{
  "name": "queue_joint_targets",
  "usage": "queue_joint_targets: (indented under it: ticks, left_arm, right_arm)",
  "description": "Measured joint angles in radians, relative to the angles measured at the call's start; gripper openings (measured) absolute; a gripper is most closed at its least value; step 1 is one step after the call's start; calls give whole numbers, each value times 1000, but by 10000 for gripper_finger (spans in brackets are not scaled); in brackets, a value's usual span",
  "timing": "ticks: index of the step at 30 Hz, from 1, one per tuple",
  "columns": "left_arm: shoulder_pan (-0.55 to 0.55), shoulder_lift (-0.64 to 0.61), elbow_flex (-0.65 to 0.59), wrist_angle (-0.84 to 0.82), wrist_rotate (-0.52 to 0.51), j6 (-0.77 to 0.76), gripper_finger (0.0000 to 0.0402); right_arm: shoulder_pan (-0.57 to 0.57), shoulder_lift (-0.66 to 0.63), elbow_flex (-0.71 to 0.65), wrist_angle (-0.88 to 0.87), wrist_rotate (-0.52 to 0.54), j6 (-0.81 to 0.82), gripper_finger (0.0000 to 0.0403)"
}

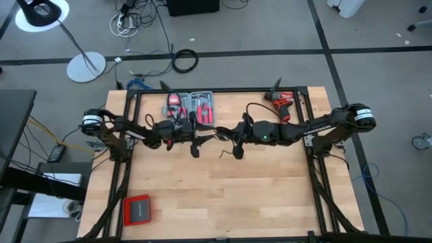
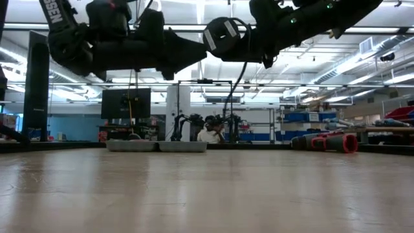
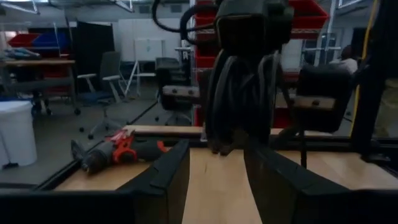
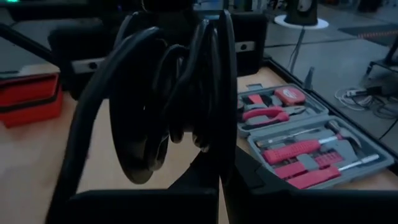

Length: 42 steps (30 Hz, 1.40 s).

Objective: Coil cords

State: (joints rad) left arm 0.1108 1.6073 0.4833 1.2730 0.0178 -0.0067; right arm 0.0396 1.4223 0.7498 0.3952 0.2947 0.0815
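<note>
The thin black cord is wound into a coil of several loops (image 4: 168, 93), held in the air over the middle of the table; it also shows in the left wrist view (image 3: 239, 87) and in the high view (image 1: 219, 135). My right gripper (image 4: 221, 186) is shut on the coil and reaches in from the table's right (image 1: 236, 143). My left gripper (image 3: 216, 180) is open and faces the coil from the table's left (image 1: 196, 143), its fingertips just short of the loops. I cannot make out the plug block. My right gripper pinches several strands of the coil together at the loops' lower part (image 4: 208, 146) between its two fingers. The fingers come in about level from the table's right. The coil stands upright and is lifted clear of the table.
An open grey tool case (image 1: 191, 108) with red tools lies at the table's far edge, and a red drill (image 1: 282, 104) lies at the far right. A red-and-black box (image 1: 138, 210) sits near the front left corner. Dark frame rails run along the table's sides.
</note>
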Motion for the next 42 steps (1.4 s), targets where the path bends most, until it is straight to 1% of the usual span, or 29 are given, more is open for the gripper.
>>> queue_joint_targets:
  ticks: [4, 8, 14, 16, 18, 22, 24, 26, 28, 38, 42]
  left_arm:
    - [1, 0, 42, -60, 5, 23, 156]
    - [2, 0, 56, -89, 3, 45, 156]
    - [8, -4, 39, -102, -67, 69, 156]
    - [12, -13, 31, -104, -105, 80, 156]
    - [14, -40, 16, -117, -114, 85, 156]
    - [13, -112, 0, -212, -91, 118, 156]
    - [14, -147, 1, -285, -48, 137, 156]
    - [14, -170, 1, -324, 1, 136, 156]
    - [13, -178, 1, -327, 20, 134, 156]
    - [11, -177, 51, -333, 19, 76, 156]
    - [-1, -177, 85, -396, 10, 82, 156]
  right_arm:
    - [-27, 0, 0, -2, -23, -20, 0]
    - [-47, -2, 0, -3, -58, -33, 0]
    - [-50, -10, 0, -1, -73, -59, 0]
    - [-52, -10, 0, -8, -80, -60, 0]
    - [-55, -10, 0, -16, -79, -60, 0]
    - [-55, -10, 0, -17, -66, -66, 0]
    - [-56, -10, 0, -17, -62, -67, 0]
    - [-58, -10, 0, -10, -61, -67, 0]
    - [-63, -11, 0, -1, -61, -67, 0]
    - [-64, -11, 0, 22, -81, -67, 0]
    - [-64, -10, 0, 24, -81, -67, 0]
